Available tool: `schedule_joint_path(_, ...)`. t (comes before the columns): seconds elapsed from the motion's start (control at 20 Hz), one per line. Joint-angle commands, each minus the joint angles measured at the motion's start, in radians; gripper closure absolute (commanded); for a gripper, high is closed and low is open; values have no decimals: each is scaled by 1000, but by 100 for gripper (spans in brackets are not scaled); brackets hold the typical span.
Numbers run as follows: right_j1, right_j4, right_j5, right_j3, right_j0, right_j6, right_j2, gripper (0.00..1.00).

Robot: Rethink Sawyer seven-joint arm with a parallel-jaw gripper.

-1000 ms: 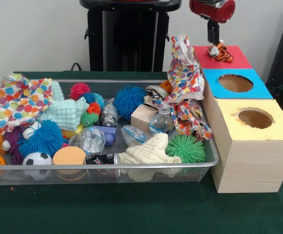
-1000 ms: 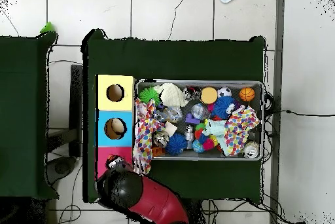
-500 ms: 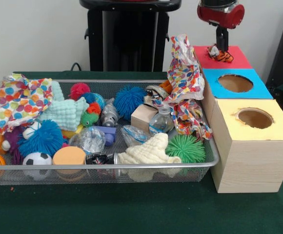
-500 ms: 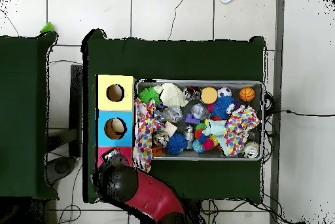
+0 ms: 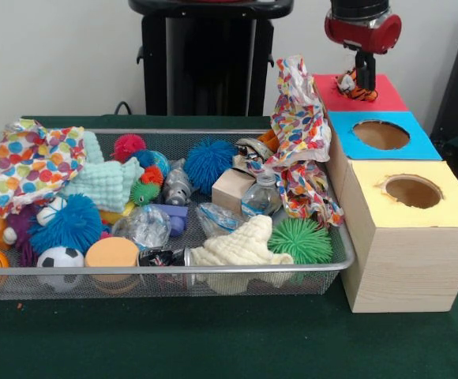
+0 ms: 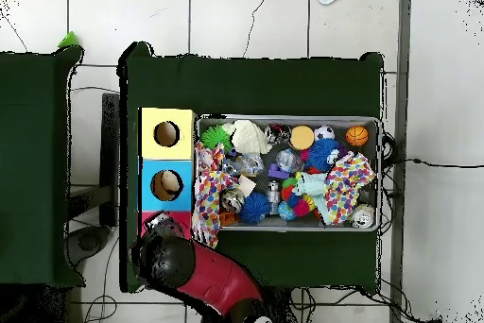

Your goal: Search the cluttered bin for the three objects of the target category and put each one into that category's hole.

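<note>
Item: gripper (image 5: 362, 79), hanging over the red box (image 5: 379, 93) at about one o'clock in the front view. It is closed; whether it is clamped on anything, I cannot tell.

Item: small orange-and-black striped toy (image 5: 354, 87), right at the gripper's lower end, on or just above the red top. Whether it is held or already lying there cannot be told.

Item: blue box (image 5: 416, 142) and yellow box (image 5: 450, 205), in a row toward four o'clock, each with an open round hole. The red box's hole is not visible.

Item: wire bin (image 5: 335, 264), filling nine o'clock through centre, packed with spiky balls, patterned cloths (image 5: 300, 126) and small bottles.

Step in hand, as I judge it: delivering the striped toy at the red box. Next move calls for pushing it down into that box's hole with the closed fingers, then returning to the bin to search.
</note>
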Motion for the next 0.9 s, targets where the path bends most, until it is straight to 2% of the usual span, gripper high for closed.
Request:
schedule_joint_path(0.05, 73, 14, -79, 39, -48, 215, 109, 100)
schedule_joint_path(0.55, 96, -9, -95, 58, -104, 196, 144, 100)
schedule_joint_path(0.75, 89, -7, -43, 67, -120, 172, 154, 100)
schedule_joint_path(0.9, 105, -10, -73, 78, -132, 189, 174, 100)
